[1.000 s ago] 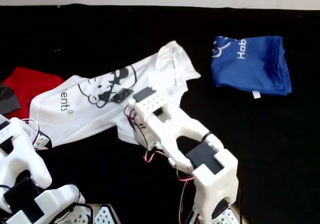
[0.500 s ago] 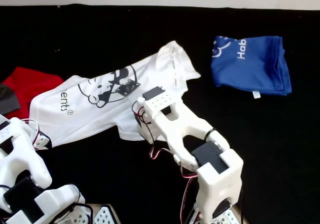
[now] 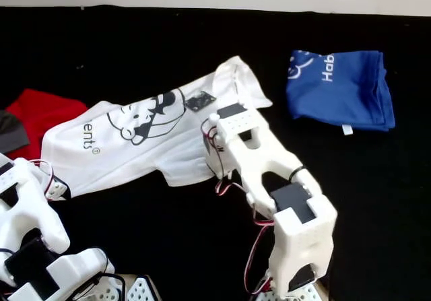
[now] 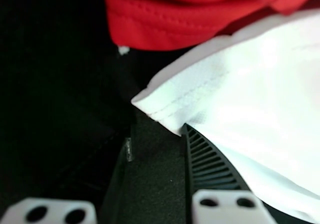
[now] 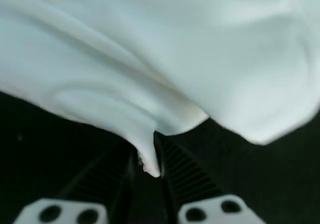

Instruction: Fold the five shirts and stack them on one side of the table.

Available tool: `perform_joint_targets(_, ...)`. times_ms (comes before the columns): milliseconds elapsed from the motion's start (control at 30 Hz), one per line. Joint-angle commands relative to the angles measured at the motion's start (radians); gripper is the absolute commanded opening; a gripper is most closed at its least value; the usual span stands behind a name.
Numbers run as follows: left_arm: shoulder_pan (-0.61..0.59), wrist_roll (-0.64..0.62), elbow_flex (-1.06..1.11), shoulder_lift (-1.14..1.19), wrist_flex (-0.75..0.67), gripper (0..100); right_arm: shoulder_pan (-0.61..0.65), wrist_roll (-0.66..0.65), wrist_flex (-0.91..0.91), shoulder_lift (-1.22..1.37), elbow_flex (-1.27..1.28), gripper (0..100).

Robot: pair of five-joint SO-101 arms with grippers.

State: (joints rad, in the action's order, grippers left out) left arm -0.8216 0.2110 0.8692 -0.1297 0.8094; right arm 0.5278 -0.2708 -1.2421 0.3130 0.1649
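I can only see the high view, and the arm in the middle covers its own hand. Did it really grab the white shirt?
Observer: Yes! In the right wrist view, the right gripper is shut on a little fold at the edge of the white shirt.
Operator: What about the other arm, down in the corner?
Observer: The left gripper is open. The shirt's stitched corner lies over one finger, not pinched.
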Motion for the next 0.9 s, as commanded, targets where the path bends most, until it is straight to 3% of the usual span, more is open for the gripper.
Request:
perform_joint_targets(0, 0.015, -0.008, 0.004, 0.004, -0.017, 16, -0.042, 0.005, -0.059, -0.179, -0.005, 0.6)
perform_joint_targets(300, 0.015, -0.008, 0.004, 0.004, -0.017, 16, 0.030, 0.002, -0.065, -0.309, 0.231, 1.9)
perform_joint_targets(500, 0.015, -0.008, 0.004, 0.004, -0.017, 16, 0.084, -0.009, -0.062, -0.277, 0.248, 22.9)
perform_joint_targets(867, 0.015, -0.008, 0.004, 0.004, -0.017, 16, 0.117, -0.044, 0.079, -0.268, 0.259, 23.8)
